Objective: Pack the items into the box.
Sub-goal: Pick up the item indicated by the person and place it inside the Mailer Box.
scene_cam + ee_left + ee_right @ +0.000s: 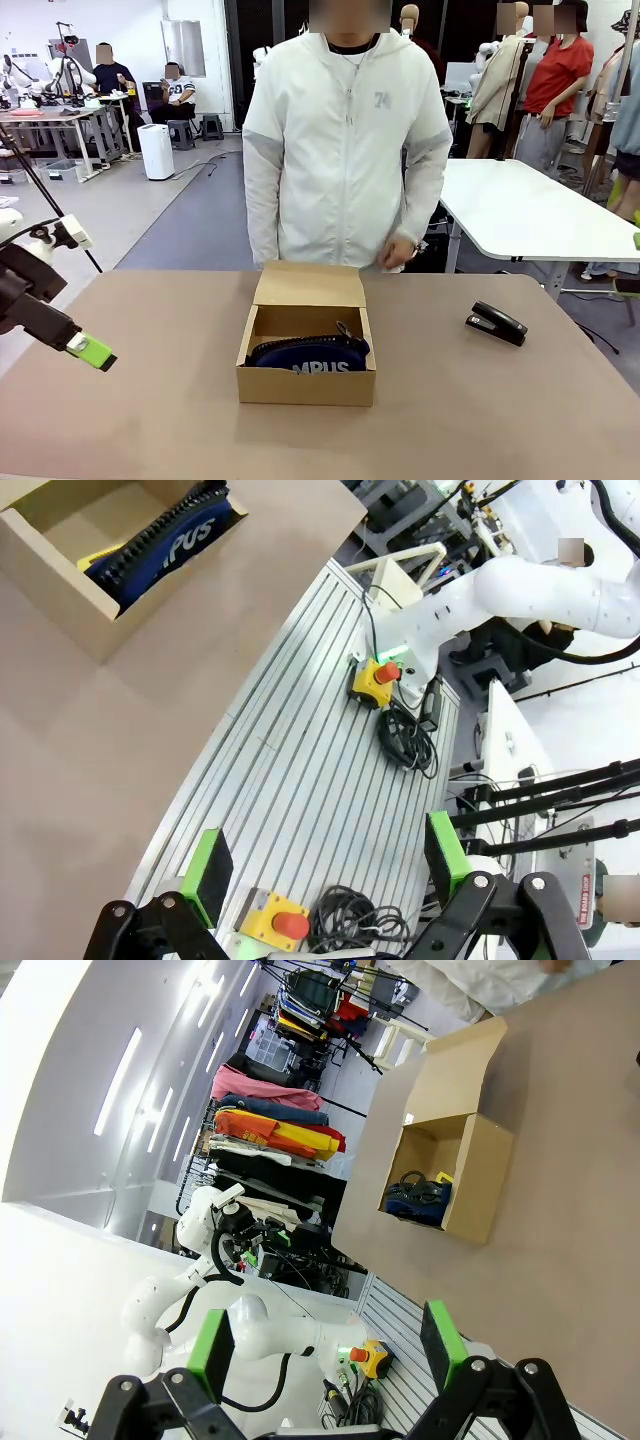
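Showing the packing task partly done: the box [305, 372] is set at the middle of the table [150, 410], with its flap folded up and back toward the person [345, 140] at the far side, so that the opening is left free to both arms. The pouch [310, 353] is laid lengthways inside with the zip uppermost, a fit that the box's length appears to allow. Of its white lettering, "MPUS" is read in the front view and "PUS" in the left wrist view, the first letters being out of sight. The knife [100, 554] is judged to be the yellow strip tucked between pouch and wall, though little of it is seen. The stapler [496, 322] is not yet packed: it lies closed on the table well to the right of the box, on the side of the right arm, by which it is judged to be most easily fetched. The left gripper [92, 350] is held well up near the table's left edge and the right gripper [326, 1338] well apart from the box. The jaws of both are spread wide and nothing is held, as suits an approach. A small mark on the person's jacket seems to read "74".
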You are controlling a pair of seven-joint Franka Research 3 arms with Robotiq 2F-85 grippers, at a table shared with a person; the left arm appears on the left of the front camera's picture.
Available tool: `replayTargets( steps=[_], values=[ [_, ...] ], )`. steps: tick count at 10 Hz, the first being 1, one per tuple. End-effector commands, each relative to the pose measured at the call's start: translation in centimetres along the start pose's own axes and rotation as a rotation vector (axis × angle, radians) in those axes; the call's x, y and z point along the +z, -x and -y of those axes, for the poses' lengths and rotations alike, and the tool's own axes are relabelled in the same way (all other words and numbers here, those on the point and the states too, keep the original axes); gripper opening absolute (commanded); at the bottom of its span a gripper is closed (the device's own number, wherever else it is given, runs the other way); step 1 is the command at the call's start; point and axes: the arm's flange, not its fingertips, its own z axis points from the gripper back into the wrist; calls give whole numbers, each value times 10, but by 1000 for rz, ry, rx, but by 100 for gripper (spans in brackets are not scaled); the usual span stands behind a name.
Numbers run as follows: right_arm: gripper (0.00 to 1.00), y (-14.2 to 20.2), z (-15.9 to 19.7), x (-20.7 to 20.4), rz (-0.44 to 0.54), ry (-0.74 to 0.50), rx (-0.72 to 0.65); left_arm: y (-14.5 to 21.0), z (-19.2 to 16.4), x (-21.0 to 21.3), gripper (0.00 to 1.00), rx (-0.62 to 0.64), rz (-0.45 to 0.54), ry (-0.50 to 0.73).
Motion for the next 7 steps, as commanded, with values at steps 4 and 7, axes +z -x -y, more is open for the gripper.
replayTargets(
  steps=[4, 7],
  values=[
    [100, -2, -4, 1, -7, -4, 12, -63, 6, -14, 100, -55, -131, -89],
    [100, 0, 0, 0, 0, 0, 0, -69, 9, -19, 100, -62, -138, -87]
  ],
)
